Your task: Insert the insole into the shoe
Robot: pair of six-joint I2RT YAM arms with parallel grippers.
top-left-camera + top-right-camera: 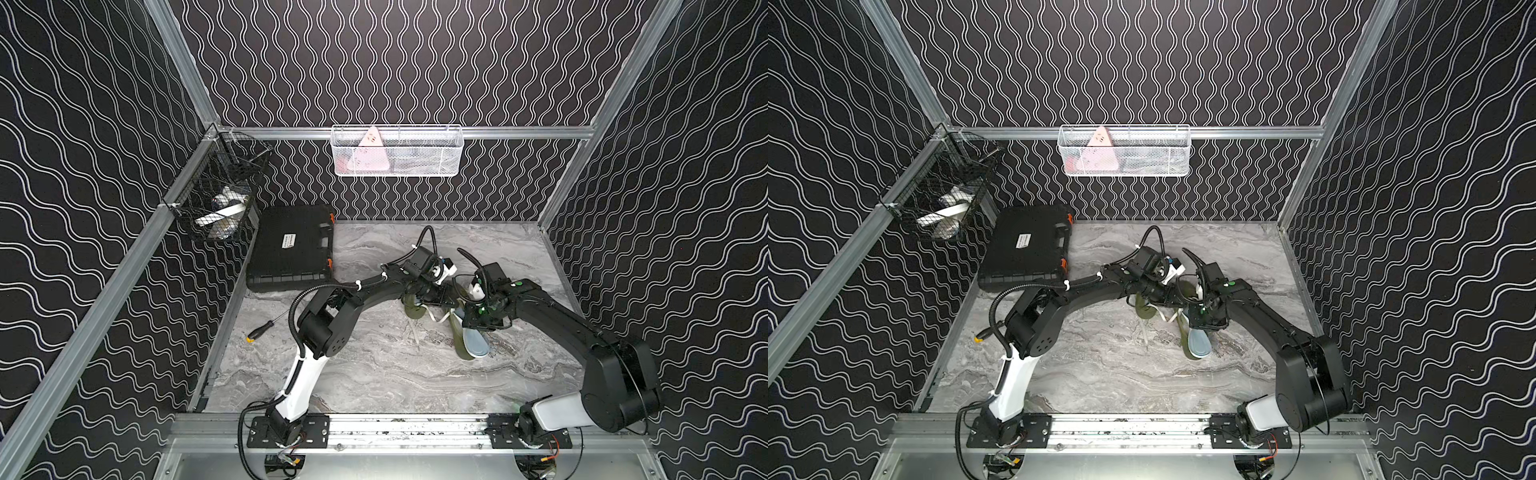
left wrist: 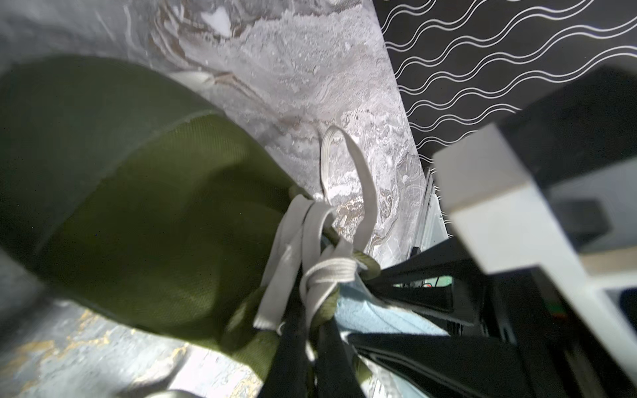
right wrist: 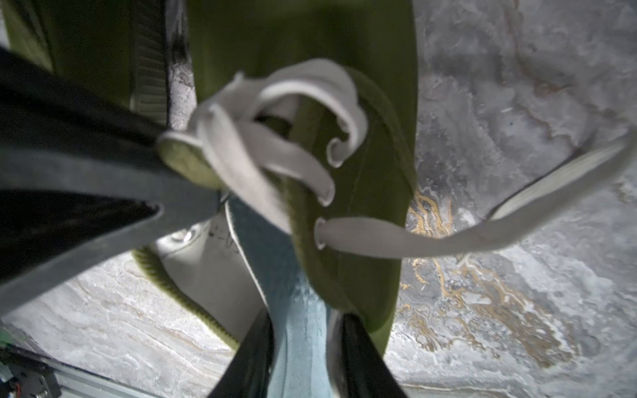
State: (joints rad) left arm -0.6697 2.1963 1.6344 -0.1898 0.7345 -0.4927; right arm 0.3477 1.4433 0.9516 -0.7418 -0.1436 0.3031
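- Holding the shoe (image 3: 379,206) open is needed first: it lies between the middle of the table (image 1: 374,374) and its right edge, its tongue pinched in the tightly closed left gripper (image 2: 312,337); that pull should be held steady.
- The insole (image 3: 296,275), clamped in the right gripper (image 3: 303,324), is partly in, its heel end out toward the front edge; it should be slid in flat, not buckled.
- The screwdriver (image 1: 259,330) lies well apart, by the left edge.
- The laces (image 3: 275,155) are bunched over the opening and could be snagged.
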